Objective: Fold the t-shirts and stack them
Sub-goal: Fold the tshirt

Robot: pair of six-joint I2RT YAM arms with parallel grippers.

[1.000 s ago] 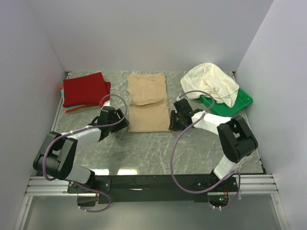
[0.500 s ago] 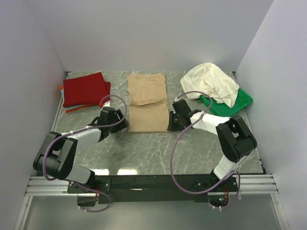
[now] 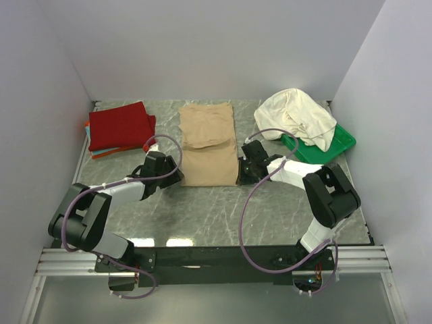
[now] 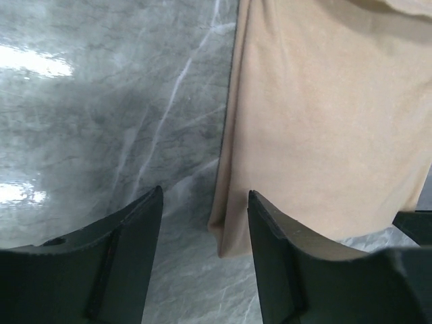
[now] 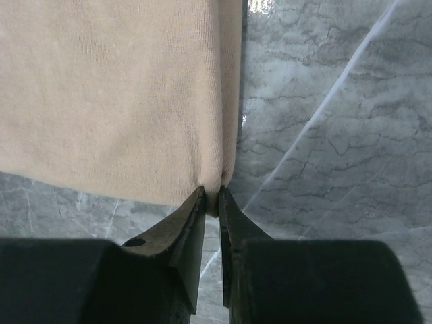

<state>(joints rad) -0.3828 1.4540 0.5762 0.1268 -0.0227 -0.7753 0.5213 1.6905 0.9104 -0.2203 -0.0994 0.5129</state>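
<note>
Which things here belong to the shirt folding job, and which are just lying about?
Job: tan shirt, cream-white shirt, red shirt, orange and teal cloth beneath it.
Lying about: green tray, partly under the cream-white shirt.

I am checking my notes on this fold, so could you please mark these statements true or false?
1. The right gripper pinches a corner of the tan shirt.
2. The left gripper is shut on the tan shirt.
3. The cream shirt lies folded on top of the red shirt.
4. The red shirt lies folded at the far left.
1. True: the right gripper pinches a near corner of the tan shirt.
2. False: the left gripper has its jaws open, with the shirt's other near corner between them.
3. False: the cream shirt lies crumpled over the green tray, far right.
4. True: the red shirt lies folded there.
</note>
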